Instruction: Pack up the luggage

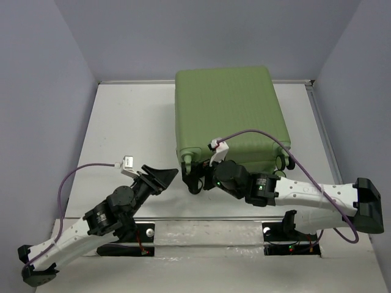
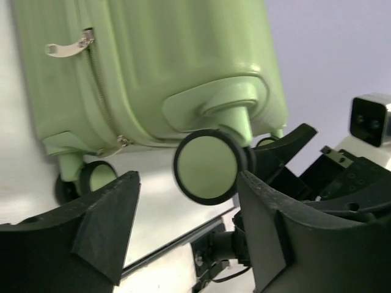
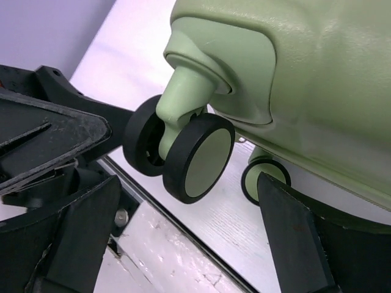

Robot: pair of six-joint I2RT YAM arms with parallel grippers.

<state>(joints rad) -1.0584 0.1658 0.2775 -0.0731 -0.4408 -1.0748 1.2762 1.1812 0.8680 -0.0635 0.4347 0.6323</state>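
Left fingers (image 2: 98, 226): apart, with nothing between the pads; a wheel (image 2: 208, 166) of the case shows in the gap, just beyond them.
Left gripper (image 1: 164, 177): lower left of centre in the overhead view, near the case's near-left corner, not touching it.
Right fingers (image 3: 293, 238): spread wide and empty, one on each side of the double wheel (image 3: 198, 159), clear of it.
Right gripper (image 1: 198, 183): just below the case's lower edge in the overhead view, near the left one.
The luggage (image 1: 229, 110): upper centre of the overhead view, lying flat on the white table (image 1: 134, 122), lid down, wheels towards the bottom of the frame.
Zip: runs along the seam and looks done up; a metal zip pull (image 2: 67, 46) hangs at the upper left of the left wrist view.
Handling, as a judgement: ribbed shell, stiff and smooth, so the pads would probably slip on a flat face; bulky and likely too heavy for one arm to lift, so better slid or levered.
Where to take hold, as a judgement: the zip pull first, for opening; otherwise a wheel stem or the rim at the seam.
Writing: no brand, label or lettering can be read on the case.
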